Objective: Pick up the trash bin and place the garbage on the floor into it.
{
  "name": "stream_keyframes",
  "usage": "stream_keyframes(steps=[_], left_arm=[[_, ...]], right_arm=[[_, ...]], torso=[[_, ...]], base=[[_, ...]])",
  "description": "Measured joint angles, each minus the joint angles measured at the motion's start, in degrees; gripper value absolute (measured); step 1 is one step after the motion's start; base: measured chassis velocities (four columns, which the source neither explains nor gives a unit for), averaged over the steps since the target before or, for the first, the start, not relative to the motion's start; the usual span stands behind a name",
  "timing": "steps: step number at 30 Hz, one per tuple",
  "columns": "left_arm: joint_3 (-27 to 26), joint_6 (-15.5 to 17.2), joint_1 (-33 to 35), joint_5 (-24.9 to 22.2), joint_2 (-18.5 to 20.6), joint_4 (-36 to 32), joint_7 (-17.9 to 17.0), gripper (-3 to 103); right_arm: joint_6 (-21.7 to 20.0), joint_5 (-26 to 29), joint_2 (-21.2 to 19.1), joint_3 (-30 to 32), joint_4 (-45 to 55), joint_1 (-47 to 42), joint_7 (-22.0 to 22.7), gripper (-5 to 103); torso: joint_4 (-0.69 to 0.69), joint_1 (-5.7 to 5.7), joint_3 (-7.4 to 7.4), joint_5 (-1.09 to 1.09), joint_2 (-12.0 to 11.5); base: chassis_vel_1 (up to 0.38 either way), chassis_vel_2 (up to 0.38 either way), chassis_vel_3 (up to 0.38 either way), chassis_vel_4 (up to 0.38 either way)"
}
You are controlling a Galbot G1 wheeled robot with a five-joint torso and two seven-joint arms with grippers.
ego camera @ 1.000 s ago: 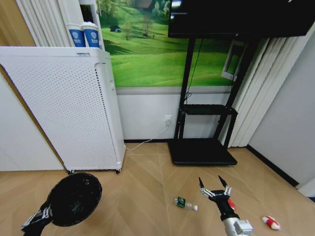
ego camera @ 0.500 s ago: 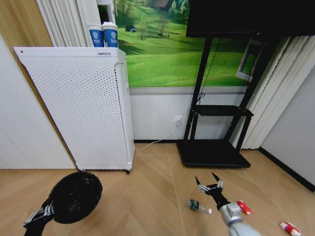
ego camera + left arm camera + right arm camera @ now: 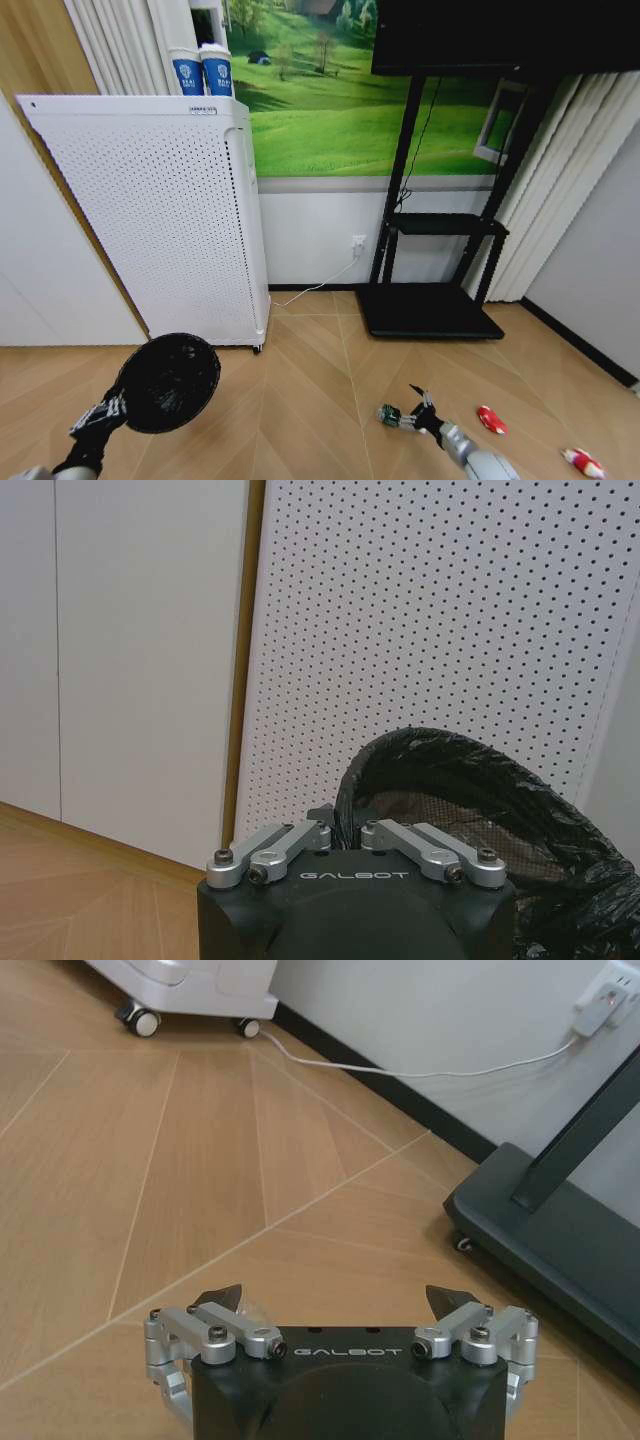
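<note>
The trash bin [image 3: 168, 383], black mesh lined with a black bag, hangs off the floor at the lower left. My left gripper [image 3: 113, 404] is shut on its rim. In the left wrist view the left gripper [image 3: 340, 832] pinches the rim of the trash bin [image 3: 455, 780]. The garbage lies on the herringbone floor [image 3: 300, 400]: a clear bottle with a green label [image 3: 388, 414], a small red piece [image 3: 491, 419] and a red-and-white piece [image 3: 582, 462]. My right gripper [image 3: 414, 410] is low, right beside the bottle. The right gripper [image 3: 332, 1300] is open, its fingers spread wide above the floor [image 3: 200, 1160].
A tall white perforated appliance [image 3: 160, 210] on wheels stands behind the bin. A black TV stand base [image 3: 430, 310] sits at the back right. A white cable [image 3: 400, 1068] runs along the wall. Bare floor lies between the bin and the bottle.
The right gripper has dropped until it is level with the bottle. The bin is a little higher and further right. The camera has shifted.
</note>
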Motion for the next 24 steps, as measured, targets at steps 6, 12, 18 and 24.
stream_keyframes(steps=[6,12,18,24], left_arm=[[0.1,0.1,-0.4,0.0,-0.1,0.2,-0.2,7],[0.2,0.2,-0.1,0.2,-0.6,0.0,-0.3,7],[0.4,0.2,0.3,0.5,-0.8,-0.6,-0.2,7],[0.4,0.3,0.2,0.5,-0.8,-0.6,-0.3,7]], right_arm=[[-0.1,1.2,-0.4,-2.2,-3.2,1.5,-0.2,100],[0.6,-2.8,1.4,-5.1,-11.7,6.9,-0.3,100],[0.3,-7.6,2.5,-6.9,-19.4,12.5,-0.1,103],[0.2,-10.5,2.5,-6.6,-22.0,13.7,-2.0,79]], torso=[[0.00,0.00,0.00,0.00,0.0],[0.00,0.00,0.00,0.02,0.0],[0.01,0.00,0.00,0.00,0.0],[0.00,0.00,0.00,0.02,0.0]], base=[[0.000,0.000,0.000,0.000],[0.000,0.000,0.000,0.000],[0.000,0.000,0.000,0.000],[0.000,0.000,0.000,0.000]])
